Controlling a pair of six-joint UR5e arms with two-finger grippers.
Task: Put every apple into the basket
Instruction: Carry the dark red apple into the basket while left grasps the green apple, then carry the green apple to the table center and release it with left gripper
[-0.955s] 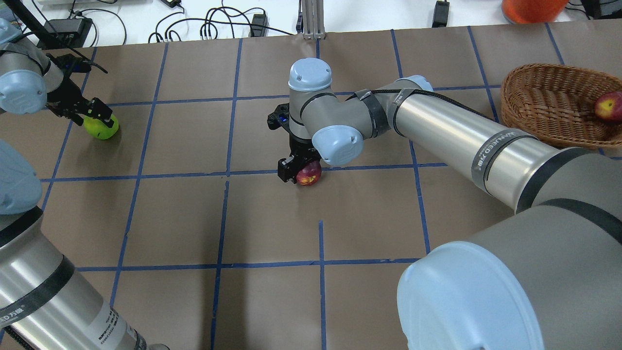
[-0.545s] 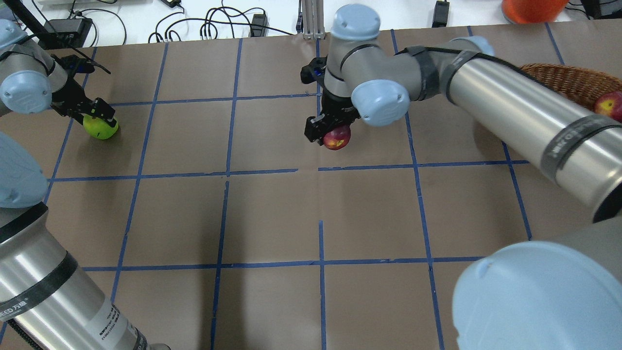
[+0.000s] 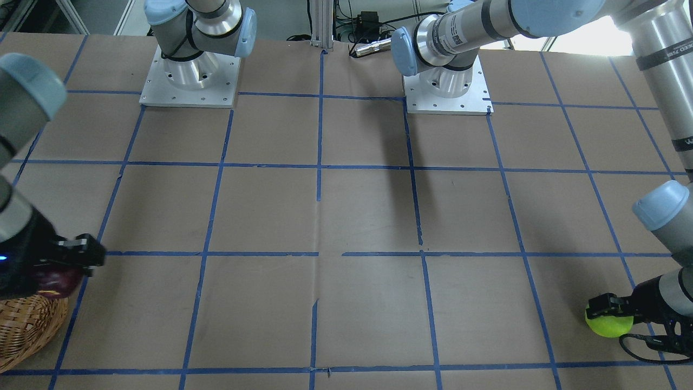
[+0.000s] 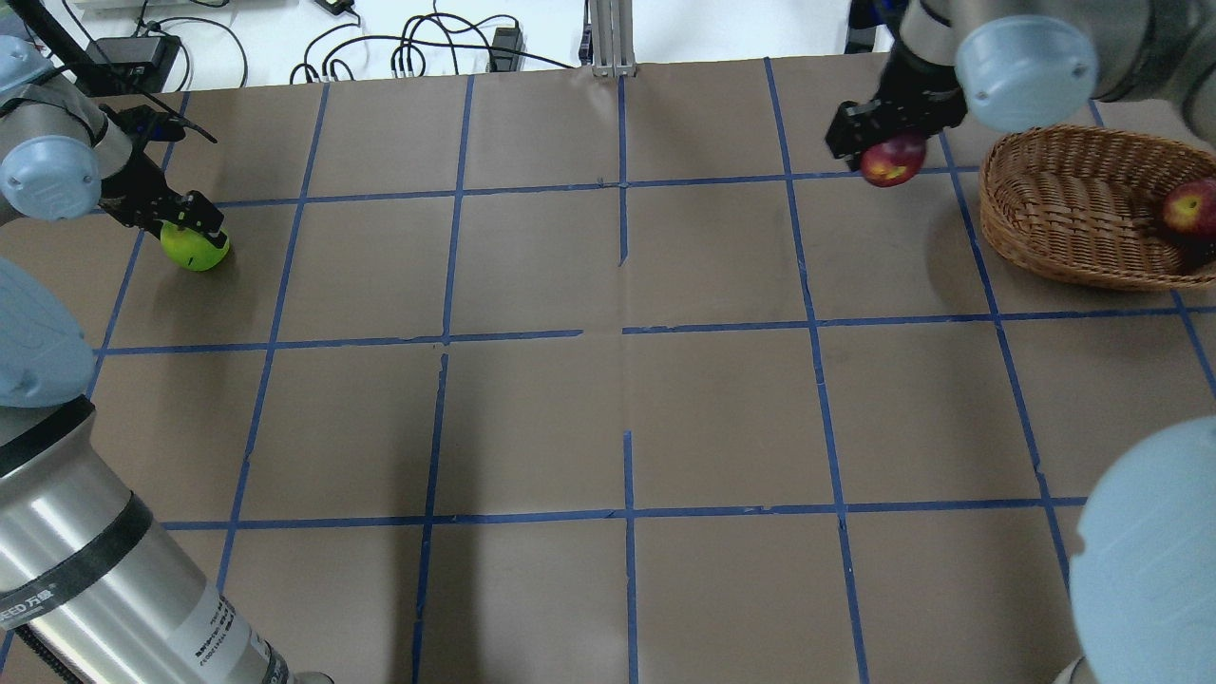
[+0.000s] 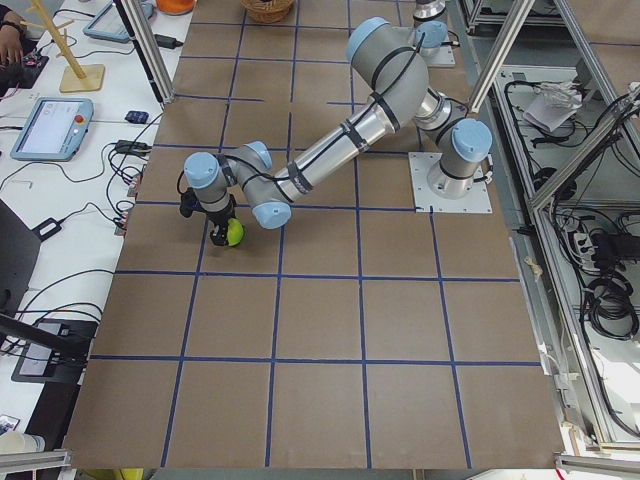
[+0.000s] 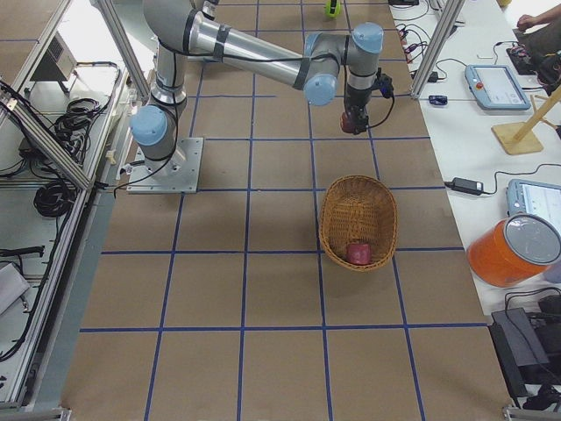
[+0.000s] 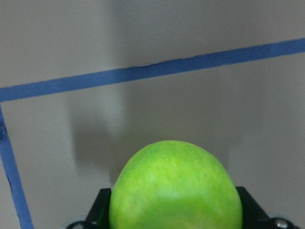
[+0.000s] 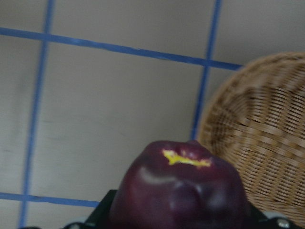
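The dark maroon apple (image 4: pixel 891 160) hangs above the table just left of the basket (image 4: pixel 1083 204), with my right gripper (image 4: pixel 879 150) shut on it. The right wrist view shows this apple (image 8: pixel 181 191) close up and the wicker basket rim (image 8: pixel 257 138) to its right. A red apple (image 4: pixel 1190 206) lies inside the basket at its right end. At the far left, the bright green apple (image 4: pixel 195 249) sits on the table, and my left gripper (image 4: pixel 190 228) is shut around it. That apple (image 7: pixel 174 186) fills the bottom of the left wrist view.
Brown paper with a blue tape grid covers the table (image 4: pixel 627 380). Cables and power bricks (image 4: pixel 408 47) lie beyond the far edge. An orange container (image 6: pixel 513 250) stands off the table near the basket. Both arm bases (image 3: pixel 189 81) sit on the robot's side.
My right arm has lifted the maroon apple from the table's middle and carried it right and away, up to the basket's left side. The left gripper and green apple barely moved.
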